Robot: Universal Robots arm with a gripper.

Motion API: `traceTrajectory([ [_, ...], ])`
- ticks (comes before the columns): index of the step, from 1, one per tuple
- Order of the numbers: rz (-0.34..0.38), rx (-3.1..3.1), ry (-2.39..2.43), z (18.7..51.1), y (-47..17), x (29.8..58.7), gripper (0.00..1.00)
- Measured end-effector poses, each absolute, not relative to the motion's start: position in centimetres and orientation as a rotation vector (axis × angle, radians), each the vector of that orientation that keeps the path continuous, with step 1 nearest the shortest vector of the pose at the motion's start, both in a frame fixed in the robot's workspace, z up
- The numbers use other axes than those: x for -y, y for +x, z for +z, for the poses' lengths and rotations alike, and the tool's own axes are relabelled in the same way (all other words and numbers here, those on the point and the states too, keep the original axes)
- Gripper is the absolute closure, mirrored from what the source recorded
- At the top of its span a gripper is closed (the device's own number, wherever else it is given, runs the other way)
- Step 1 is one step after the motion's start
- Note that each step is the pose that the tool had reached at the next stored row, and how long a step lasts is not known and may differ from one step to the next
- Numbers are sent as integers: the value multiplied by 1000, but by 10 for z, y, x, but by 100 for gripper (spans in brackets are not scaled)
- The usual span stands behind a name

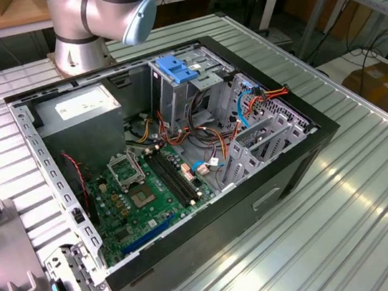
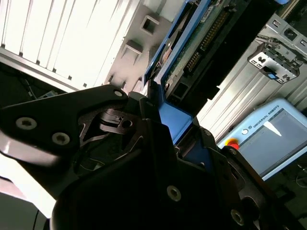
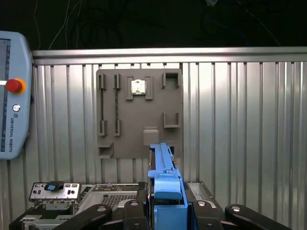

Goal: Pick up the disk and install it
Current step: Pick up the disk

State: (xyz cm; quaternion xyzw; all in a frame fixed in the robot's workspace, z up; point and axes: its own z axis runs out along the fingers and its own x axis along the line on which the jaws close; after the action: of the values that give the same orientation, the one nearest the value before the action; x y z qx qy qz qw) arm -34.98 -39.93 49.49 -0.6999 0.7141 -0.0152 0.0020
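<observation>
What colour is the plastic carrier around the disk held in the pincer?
Blue; the disk carrier shows best in the first wrist view.

Ribbed table (image 1: 374, 192): computer case (image 1: 292, 175), grey fixture plate (image 1: 21, 249).

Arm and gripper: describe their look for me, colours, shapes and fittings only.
The arm is built of rounded silver-grey metal segments, with a pale blue round cap on one joint. The gripper is matte black, with flat angular link plates joined by silver screw heads, as seen in both wrist views.
</observation>
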Motion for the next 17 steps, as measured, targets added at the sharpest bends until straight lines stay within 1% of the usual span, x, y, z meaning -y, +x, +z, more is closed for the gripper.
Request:
traceTrajectory([
  [4, -48, -2241, -2196, 495, -339, 407, 63],
  [17, -48, -2241, -2196, 495, -309, 419, 63],
])
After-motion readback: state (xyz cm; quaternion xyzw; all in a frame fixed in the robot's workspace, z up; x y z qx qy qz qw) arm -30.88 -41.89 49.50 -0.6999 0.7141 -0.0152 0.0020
